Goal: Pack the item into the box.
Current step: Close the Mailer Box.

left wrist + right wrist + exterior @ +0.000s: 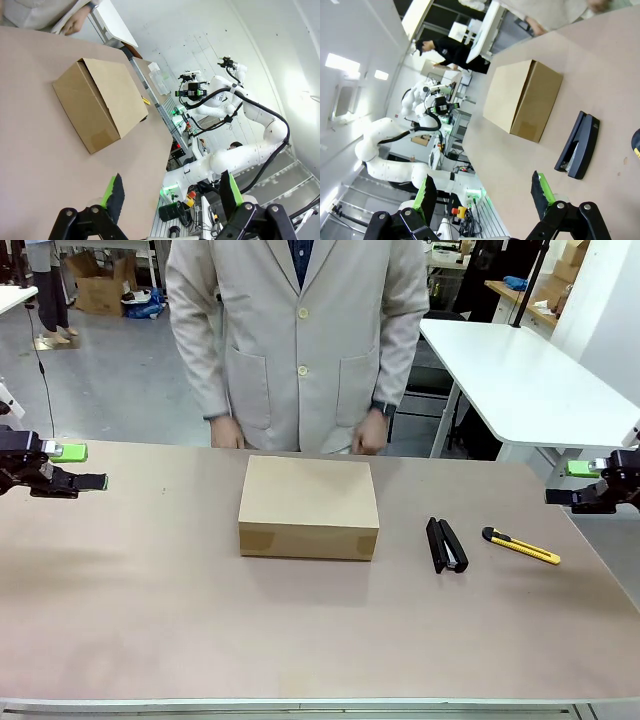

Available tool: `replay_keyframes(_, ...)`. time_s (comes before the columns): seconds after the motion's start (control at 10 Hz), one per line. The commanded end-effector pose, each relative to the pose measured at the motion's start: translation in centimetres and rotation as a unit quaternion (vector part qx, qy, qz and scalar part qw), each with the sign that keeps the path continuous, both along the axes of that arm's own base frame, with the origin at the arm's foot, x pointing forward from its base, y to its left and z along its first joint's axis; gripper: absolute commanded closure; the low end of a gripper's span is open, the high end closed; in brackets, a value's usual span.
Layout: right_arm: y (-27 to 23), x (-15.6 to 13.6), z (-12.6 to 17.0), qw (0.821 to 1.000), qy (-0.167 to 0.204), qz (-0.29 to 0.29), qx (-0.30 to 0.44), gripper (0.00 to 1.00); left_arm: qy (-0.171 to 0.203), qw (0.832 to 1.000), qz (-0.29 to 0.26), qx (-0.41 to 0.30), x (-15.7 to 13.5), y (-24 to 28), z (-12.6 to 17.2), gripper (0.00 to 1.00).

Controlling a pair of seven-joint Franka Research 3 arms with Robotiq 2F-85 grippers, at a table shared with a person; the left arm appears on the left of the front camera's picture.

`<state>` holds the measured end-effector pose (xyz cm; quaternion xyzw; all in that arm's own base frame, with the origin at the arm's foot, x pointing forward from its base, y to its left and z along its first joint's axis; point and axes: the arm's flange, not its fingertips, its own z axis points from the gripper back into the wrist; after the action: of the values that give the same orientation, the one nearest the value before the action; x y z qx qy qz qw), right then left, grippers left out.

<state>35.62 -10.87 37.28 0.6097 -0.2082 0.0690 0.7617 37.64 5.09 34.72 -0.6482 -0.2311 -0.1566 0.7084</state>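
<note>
At bench (150, 620) centre: box (308, 506) closed, stiff, light-looking; grip by its side walls | left pincer (78, 468) spread, empty; right pincer (572, 483) spread, empty

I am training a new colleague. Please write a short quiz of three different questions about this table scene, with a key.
1. True or false: the box has its lid closed.
2. Which lies nearer the box: A) the black stapler or B) the yellow utility knife?
3. Fill in: the left pincer and the right pincer both stand ____ and hold nothing.

Key: 1 true; 2 A; 3 open.
</note>
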Motion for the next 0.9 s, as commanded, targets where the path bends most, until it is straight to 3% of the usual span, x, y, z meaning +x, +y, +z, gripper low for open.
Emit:
replay_keyframes(0.0,0.08,-0.24,0.32,1.0,-0.001,0.006,-0.002,0.0,-0.009,1.0,-0.002,0.005,-0.15,0.19,0.0,0.0)
replay_keyframes(0.8,0.08,-0.24,0.32,1.0,-0.001,0.006,-0.002,0.0,-0.009,1.0,-0.002,0.005,-0.15,0.19,0.0,0.0)
